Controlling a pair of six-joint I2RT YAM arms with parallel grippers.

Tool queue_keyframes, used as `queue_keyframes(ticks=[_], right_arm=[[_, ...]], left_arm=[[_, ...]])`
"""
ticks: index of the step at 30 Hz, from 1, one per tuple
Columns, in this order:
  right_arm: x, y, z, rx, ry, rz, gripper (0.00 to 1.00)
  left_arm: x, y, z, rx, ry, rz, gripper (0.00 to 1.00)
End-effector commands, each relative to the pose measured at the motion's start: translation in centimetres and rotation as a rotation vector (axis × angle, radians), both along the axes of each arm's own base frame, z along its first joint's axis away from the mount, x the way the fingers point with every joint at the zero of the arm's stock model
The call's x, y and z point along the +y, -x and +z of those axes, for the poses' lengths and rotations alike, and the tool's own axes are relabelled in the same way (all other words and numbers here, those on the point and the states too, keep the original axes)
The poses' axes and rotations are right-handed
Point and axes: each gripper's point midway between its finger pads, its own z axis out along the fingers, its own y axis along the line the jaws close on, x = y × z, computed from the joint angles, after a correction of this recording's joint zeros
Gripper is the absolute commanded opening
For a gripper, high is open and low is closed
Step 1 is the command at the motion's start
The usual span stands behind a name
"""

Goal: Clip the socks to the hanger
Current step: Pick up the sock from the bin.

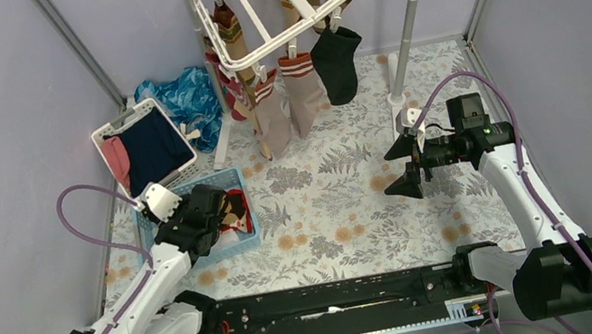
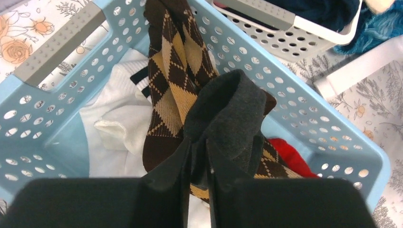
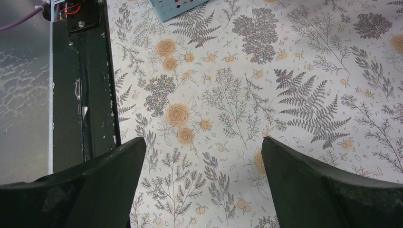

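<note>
The white hanger (image 1: 253, 50) stands at the back with tan red-cuffed socks (image 1: 302, 92), a striped sock (image 1: 231, 36) and a black sock (image 1: 338, 63) clipped on it. My left gripper (image 2: 199, 142) is in the small blue basket (image 2: 57, 80), shut on a black sock (image 2: 228, 109). This sock lies over a brown-and-yellow argyle sock (image 2: 176, 71). White cloth (image 2: 119, 123) and a red piece (image 2: 290, 156) lie in the basket too. In the top view the left gripper (image 1: 184, 217) is over the blue basket (image 1: 235, 178). My right gripper (image 1: 407, 166) is open and empty above the floral cloth; it also shows in the right wrist view (image 3: 202, 156).
A white slotted basket (image 1: 107, 131) with navy and pink garments stands behind the blue one, also in the left wrist view (image 2: 285, 33). Shiny blue cloth (image 1: 188, 94) lies beside it. The hanger's pole (image 1: 412, 9) and its base (image 1: 402, 102) stand near my right gripper. A black rail (image 1: 334, 298) runs along the near edge.
</note>
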Motion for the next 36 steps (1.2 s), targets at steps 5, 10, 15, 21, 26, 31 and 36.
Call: queue_keyframes(ticks=[5, 10, 15, 21, 26, 31, 36], right_arm=[[0.2, 0.1, 1.9, -0.063, -0.021, 0.016, 0.99], [0.5, 0.6, 2.4, -0.072, -0.046, 0.030, 0.99], [1.0, 1.9, 3.2, -0.142, -0.090, 0.099, 0.99], [1.6, 3.6, 5.1, -0.352, -0.130, 0.217, 1.00], [2.9, 4.5, 8.3, -0.470, -0.195, 0.313, 1.00], [5.6, 5.8, 8.4, -0.443, -0.180, 0.460, 0.99], [6.5, 4.3, 8.4, -0.421, -0.093, 0.443, 0.97]], left_arm=[[-2.3, -1.3, 3.2, -0.154, 0.147, -0.141, 0.00], [-5.0, -0.8, 9.4, -0.316, 0.268, -0.336, 0.00], [-9.9, 0.7, 16.3, -0.490, 0.363, -0.691, 0.00], [-17.7, 5.5, 25.2, -0.790, 0.481, -1.263, 0.00], [-21.7, 6.4, 29.1, -0.904, 0.836, -1.429, 0.00], [-23.9, 4.7, 30.5, -1.027, 0.997, -1.300, 0.00], [-27.7, 4.4, 29.1, -1.039, 1.113, -1.112, 0.00]])
